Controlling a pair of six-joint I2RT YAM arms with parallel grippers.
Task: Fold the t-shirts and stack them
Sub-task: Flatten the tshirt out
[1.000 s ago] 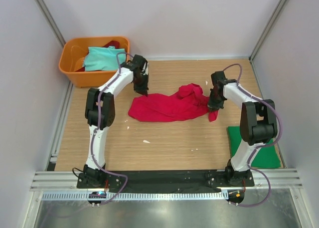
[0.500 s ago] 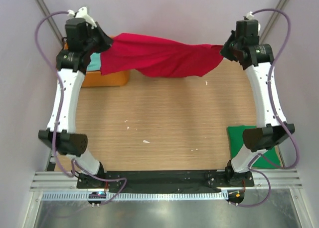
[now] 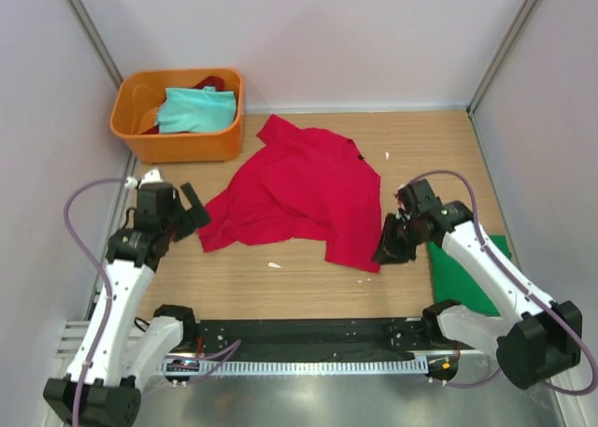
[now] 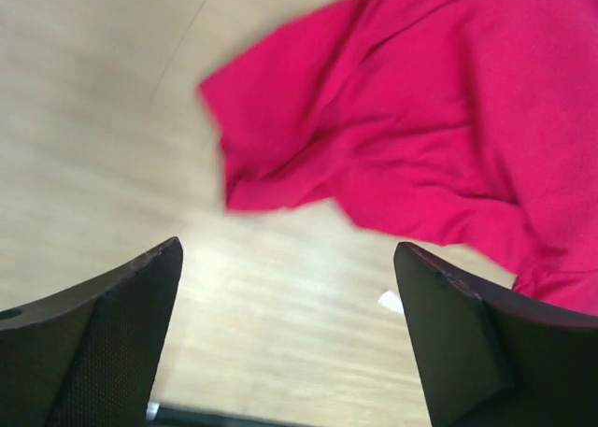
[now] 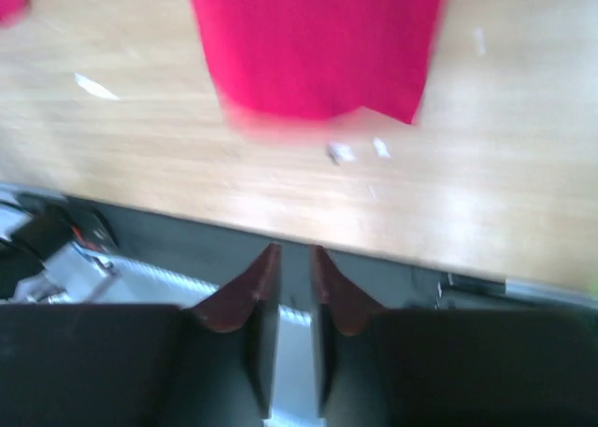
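L gripper (image 3: 193,209): fingers (image 4: 93,343) spread wide, holding nothing. In wrist cam we see only bare table (image 3: 308,291) btwn them. Near left corner of the red tee (image 3: 299,189) lies just ahead of the tips, not touching.

R gripper (image 3: 388,245): fingers (image 5: 252,296) nearly together w/ a narrow slit, and nothing in it. It is raised above the table near the tee's right hem. Wrist cam shows the hem ahead of the tips w/ wood in btwn. From top cam we can't tell if there's contact.

Around, L to R:
- orange tub (image 3: 187,147) at far-left corner, w/ the teal tee (image 3: 192,109) bunched inside and a bit of dark red cloth behind it.
- red tee lies mid-table, spread but rumpled, w/ folds along its near edge.
- white scraps (image 3: 274,264) on the wood near the hem.
- dark green tee (image 3: 453,287) flat at right edge, partly under the R arm.
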